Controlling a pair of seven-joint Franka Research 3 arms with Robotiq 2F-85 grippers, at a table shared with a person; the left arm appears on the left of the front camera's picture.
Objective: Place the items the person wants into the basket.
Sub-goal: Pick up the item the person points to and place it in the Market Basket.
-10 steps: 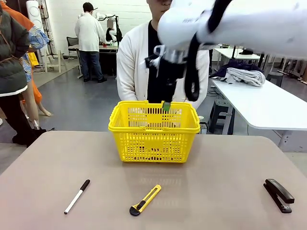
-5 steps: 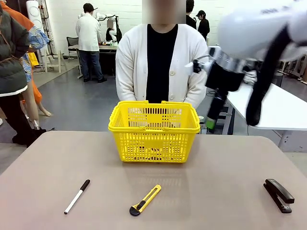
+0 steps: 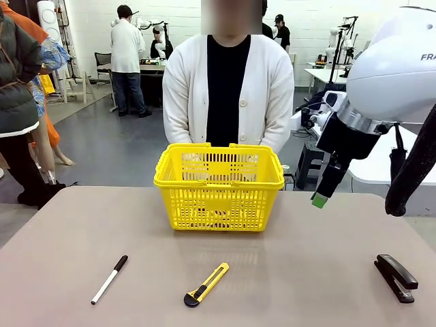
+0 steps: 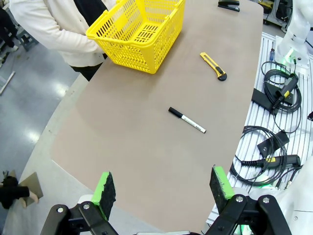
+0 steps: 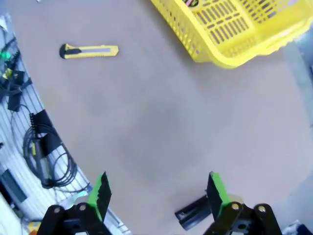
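Right arm (image 3: 388,68) swung from basket (image 3: 218,187) rightward; casing reads "FRA"; left jaws, right jaws spread, empty.

Bright, even light; blurred right-wrist view

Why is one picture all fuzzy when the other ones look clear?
Right wrist view: smeared all over, with soft edges on the basket and knife. Left wrist view: sharp, the marker crisp, but the wide lens bends the table edges. Front view: sharp, with a faint yellow sheen on the table below the basket.
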